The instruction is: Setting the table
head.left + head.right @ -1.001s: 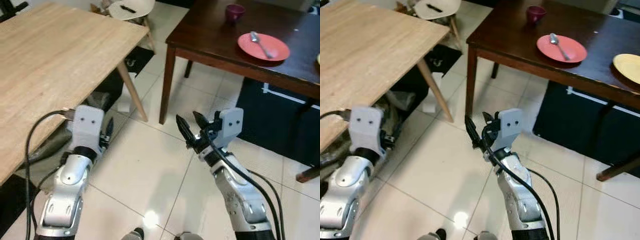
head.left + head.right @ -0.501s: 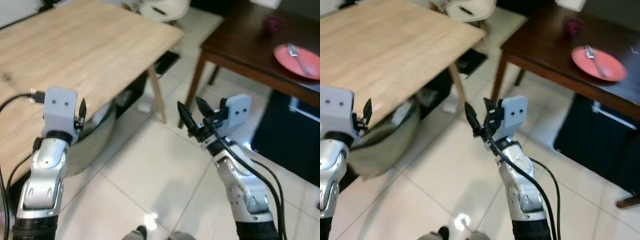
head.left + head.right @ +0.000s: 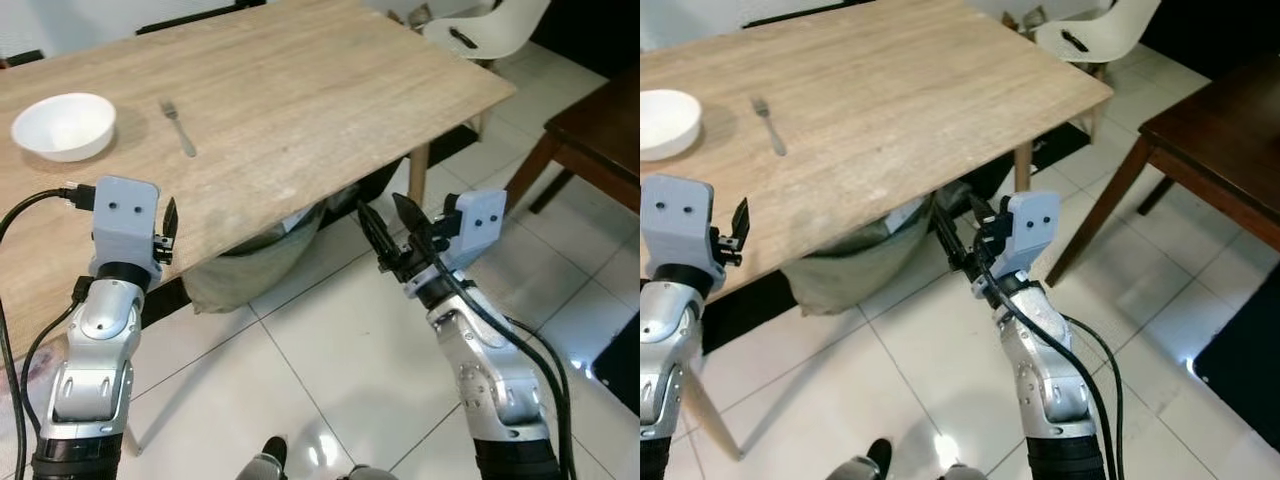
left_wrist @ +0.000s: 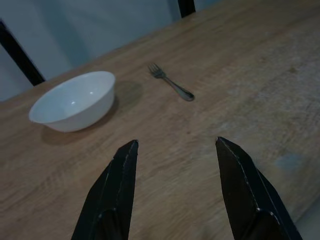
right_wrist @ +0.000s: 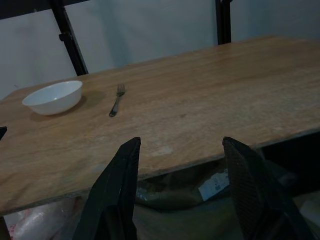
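Note:
A white bowl (image 3: 63,125) sits at the far left of the light wooden table (image 3: 300,90), with a metal fork (image 3: 179,128) lying just to its right. Both also appear in the wrist views, bowl (image 4: 74,101) and fork (image 4: 172,85). My left gripper (image 4: 176,143) is open and empty, held over the table's near edge and pointing toward the bowl and fork. My right gripper (image 3: 380,207) is open and empty too, hanging in front of the table's near edge above the floor, a little higher than the tabletop.
An olive sack (image 3: 250,268) lies under the wooden table. A white chair (image 3: 487,25) stands beyond the table's far right corner. A dark wooden table (image 3: 595,125) stands at the right, with a dark mat (image 3: 622,372) on the tiled floor.
The camera has swung left: the dark table's red plate and cup have left the picture, and the wooden table's bowl and fork have come in. My left arm rose to the table edge.

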